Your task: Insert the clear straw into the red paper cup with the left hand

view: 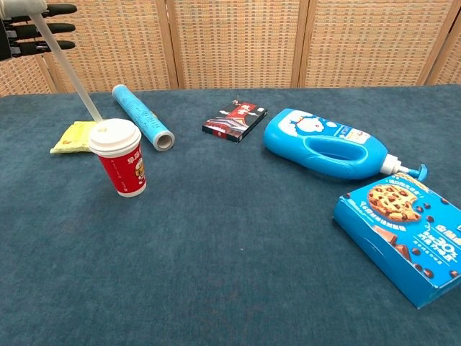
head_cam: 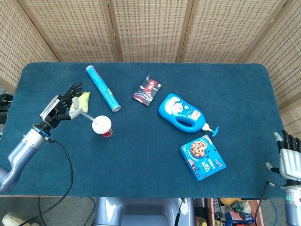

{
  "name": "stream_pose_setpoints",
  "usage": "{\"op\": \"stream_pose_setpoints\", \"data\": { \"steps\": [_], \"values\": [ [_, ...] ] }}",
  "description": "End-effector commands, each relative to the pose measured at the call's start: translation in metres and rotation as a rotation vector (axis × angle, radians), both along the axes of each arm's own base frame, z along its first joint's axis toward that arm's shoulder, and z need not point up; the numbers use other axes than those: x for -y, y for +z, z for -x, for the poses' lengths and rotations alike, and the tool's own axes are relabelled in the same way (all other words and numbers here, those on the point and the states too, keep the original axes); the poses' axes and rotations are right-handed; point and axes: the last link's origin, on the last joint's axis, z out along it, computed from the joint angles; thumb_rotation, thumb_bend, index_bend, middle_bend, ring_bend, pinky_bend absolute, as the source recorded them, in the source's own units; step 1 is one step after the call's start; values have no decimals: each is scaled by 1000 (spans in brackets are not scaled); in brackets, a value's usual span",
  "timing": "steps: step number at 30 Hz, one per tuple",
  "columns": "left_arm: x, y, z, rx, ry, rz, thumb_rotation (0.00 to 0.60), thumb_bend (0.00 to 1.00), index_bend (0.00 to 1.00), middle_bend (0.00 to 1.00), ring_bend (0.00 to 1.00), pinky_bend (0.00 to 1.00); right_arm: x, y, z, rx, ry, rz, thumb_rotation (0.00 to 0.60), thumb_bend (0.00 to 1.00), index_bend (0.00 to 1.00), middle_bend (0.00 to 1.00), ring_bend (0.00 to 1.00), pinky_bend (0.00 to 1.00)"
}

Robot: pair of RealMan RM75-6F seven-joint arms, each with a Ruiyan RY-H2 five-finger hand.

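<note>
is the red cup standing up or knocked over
Upright: the red paper cup stands on its base on the blue cloth, white lid on top, in both views.

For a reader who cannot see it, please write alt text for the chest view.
The left hand, at the top left corner, holds a clear straw slanting down to the white lid of a red paper cup on a blue table. Behind the cup lie a yellow packet and a blue tube; to the right are a blue bottle and a cookie box.
</note>
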Motion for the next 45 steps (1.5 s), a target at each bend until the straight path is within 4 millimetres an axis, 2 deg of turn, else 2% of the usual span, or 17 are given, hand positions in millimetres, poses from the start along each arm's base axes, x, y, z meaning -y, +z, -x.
{"op": "stream_pose_setpoints", "data": {
  "steps": [1,28,30,33,35,37,45],
  "values": [
    [0,0,0,0,0,-1,600,504,658,0,0,0,0,0,0,1,-1,-1,600,0,0,0,0,0],
    [-1,-4,7,-16,19,6,600,505,650,0,0,0,0,0,0,-1,0,-2,600,0,0,0,0,0],
    [0,-5,7,-18,16,7,600,507,554,0,0,0,0,0,0,0,0,-1,600,0,0,0,0,0],
    [0,-6,8,-18,10,10,600,509,229,0,0,0,0,0,0,0,-1,0,600,0,0,0,0,0],
    [0,-6,8,-14,9,11,600,509,63,0,0,0,0,0,0,0,-1,0,600,0,0,0,0,0],
    [0,-6,8,-10,4,11,600,509,4,0,0,0,0,0,0,-1,-1,-1,600,0,0,0,0,0],
    [0,0,9,10,-4,-23,600,494,0,0,0,0,0,0,0,0,0,-2,600,0,0,0,0,0]
  ]
}}
